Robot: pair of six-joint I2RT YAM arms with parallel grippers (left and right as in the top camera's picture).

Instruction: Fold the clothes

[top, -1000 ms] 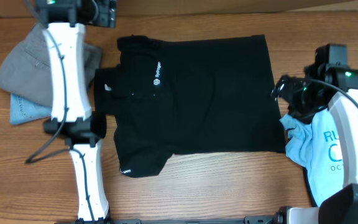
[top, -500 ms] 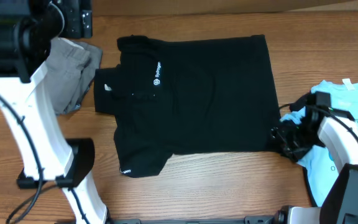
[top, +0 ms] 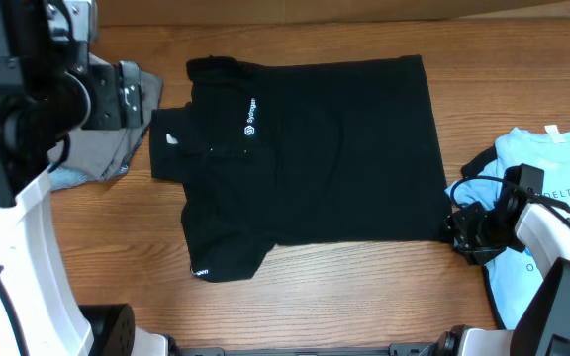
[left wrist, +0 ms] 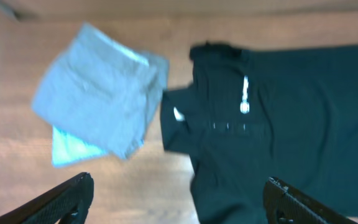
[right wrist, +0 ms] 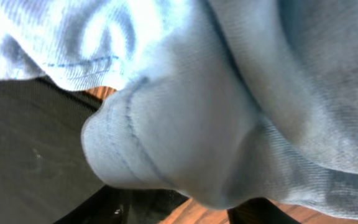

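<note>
The black T-shirt (top: 310, 163) lies spread flat mid-table, white chest logo (top: 250, 117) facing up; the left wrist view shows it on the right (left wrist: 291, 112). My left gripper (left wrist: 178, 182) hangs high above the table's left side, open wide and empty. Low at the black shirt's lower right corner sits my right gripper (top: 468, 229). In the right wrist view its dark fingers (right wrist: 123, 208) stand apart with wood showing between them. A bulge of light blue cloth (right wrist: 185, 124) covers most of them, with black cloth (right wrist: 30, 155) at the left.
A grey folded garment (top: 117, 148) over a pale blue one lies at the table's left (left wrist: 101, 99). A light blue printed T-shirt (top: 552, 198) lies at the right edge, touching my right arm. My raised left arm (top: 18, 148) blocks the overhead's left side.
My right gripper has moved from the shirt's right edge down to its lower right corner, its jaws narrowing. My left arm has risen toward the camera, partly covering the grey garment.
</note>
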